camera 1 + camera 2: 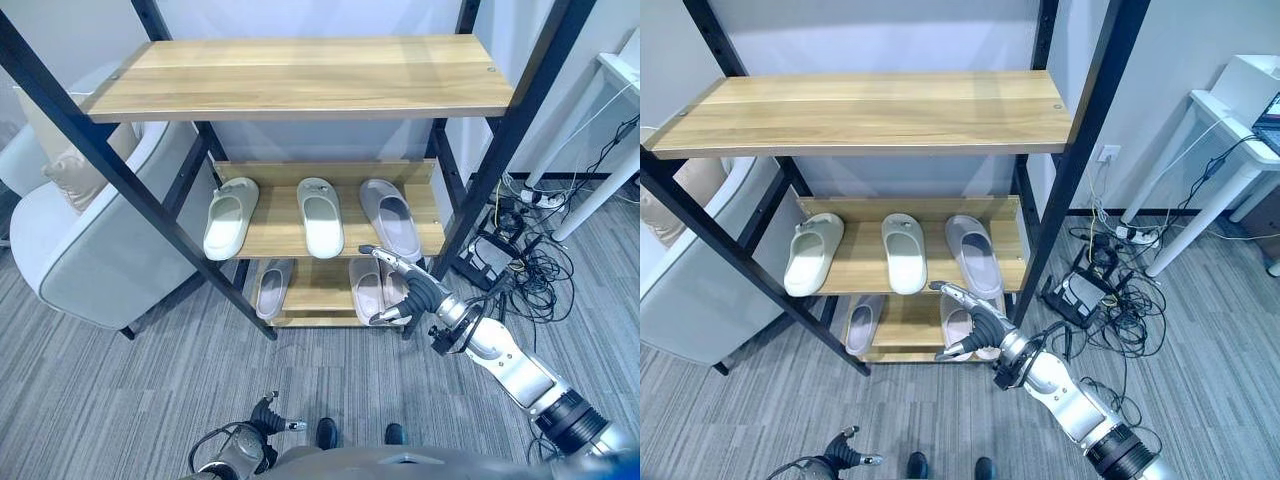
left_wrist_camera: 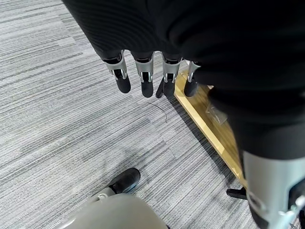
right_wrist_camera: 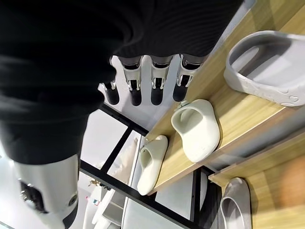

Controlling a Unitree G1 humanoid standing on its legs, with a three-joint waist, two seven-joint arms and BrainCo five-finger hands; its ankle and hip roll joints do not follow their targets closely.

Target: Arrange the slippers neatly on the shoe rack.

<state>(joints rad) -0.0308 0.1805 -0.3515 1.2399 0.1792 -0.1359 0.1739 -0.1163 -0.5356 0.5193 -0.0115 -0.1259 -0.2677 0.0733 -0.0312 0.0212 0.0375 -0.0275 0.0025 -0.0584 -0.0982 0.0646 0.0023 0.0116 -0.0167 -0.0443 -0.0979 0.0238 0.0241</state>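
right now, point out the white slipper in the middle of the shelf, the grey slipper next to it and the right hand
white slipper [image 1: 321, 215], left eye view, on its strap.
grey slipper [image 1: 392, 218], left eye view, on its strap.
right hand [image 1: 418, 292], left eye view, on the dark cover at its back.

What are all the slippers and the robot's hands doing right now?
Pale green slipper: flat on middle shelf, left.
White slipper: flat, middle.
Lilac slipper: flat, right.
Grey slippers on the bottom shelf: flat, partly hidden.
Right hand: open, empty, before the rack.
Left hand: open, empty, over carpet.
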